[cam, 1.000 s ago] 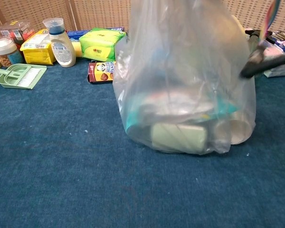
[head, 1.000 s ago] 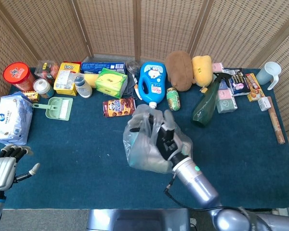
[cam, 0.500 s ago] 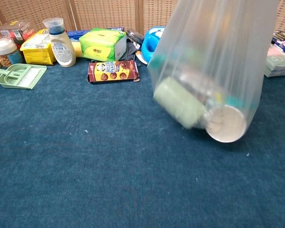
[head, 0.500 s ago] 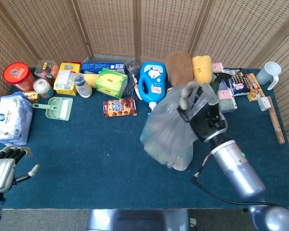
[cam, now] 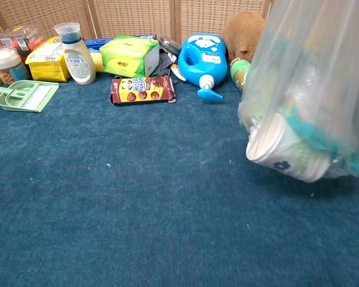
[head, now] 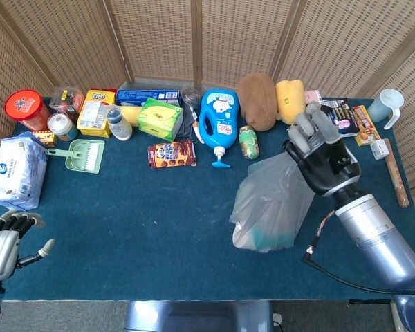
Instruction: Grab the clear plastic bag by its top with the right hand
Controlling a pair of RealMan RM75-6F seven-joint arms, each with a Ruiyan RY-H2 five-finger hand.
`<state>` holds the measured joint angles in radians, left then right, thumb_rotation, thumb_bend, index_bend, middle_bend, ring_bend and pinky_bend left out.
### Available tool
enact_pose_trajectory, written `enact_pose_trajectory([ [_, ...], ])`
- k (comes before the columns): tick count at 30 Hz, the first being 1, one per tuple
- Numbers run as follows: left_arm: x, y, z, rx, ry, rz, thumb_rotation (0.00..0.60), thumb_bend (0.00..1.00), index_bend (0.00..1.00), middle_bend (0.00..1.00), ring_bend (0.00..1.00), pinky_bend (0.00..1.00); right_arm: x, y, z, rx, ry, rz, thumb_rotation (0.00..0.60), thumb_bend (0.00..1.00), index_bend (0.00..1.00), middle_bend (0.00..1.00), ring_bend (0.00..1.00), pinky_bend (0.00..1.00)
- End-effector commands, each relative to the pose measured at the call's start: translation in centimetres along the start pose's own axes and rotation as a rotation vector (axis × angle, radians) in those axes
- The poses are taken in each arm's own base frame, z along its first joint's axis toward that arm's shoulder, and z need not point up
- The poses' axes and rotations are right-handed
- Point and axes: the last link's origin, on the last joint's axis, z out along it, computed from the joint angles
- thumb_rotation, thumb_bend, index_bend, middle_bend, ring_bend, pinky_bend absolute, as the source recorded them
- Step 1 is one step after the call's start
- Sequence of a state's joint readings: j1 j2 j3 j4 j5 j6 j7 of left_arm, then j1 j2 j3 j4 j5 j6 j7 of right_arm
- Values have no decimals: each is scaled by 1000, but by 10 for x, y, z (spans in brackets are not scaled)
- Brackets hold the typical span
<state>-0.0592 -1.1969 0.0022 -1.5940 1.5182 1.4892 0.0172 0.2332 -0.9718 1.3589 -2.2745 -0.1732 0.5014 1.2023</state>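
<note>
The clear plastic bag (head: 268, 205) hangs above the blue table, its bunched top gripped by my right hand (head: 322, 156). In the chest view the bag (cam: 314, 89) fills the right side, lifted off the cloth, with a white cup and a teal item showing through it. My right hand itself is out of the chest view. My left hand (head: 5, 242) sits at the lower left table edge, holding nothing, fingers curled with the thumb out.
Along the back stand a blue detergent bottle (head: 218, 117), brown plush (head: 257, 101), yellow plush (head: 290, 101), green tissue pack (head: 159, 118), cookie box (head: 171, 153), green dustpan (head: 81, 153), red can (head: 28, 109) and white bag (head: 15, 171). A mug (head: 389, 105) stands far right.
My right hand has lifted the bag off the table and carried it to the right. The bag's contents have swung and tilted. The left hand stays put.
</note>
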Motion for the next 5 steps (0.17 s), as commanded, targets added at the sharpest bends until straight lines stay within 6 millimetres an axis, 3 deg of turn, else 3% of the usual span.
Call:
enact_pose_trajectory([
  [1, 1, 1, 0, 0, 2, 1, 0, 212, 391, 316, 232, 132, 1, -3, 0, 7, -1, 4, 600, 487, 570, 698, 791, 927],
  [5, 0, 2, 0, -2, 0, 1, 0, 211, 390, 315, 232, 132, 3, -5, 0, 15, 4, 0, 600, 487, 570, 697, 791, 927],
])
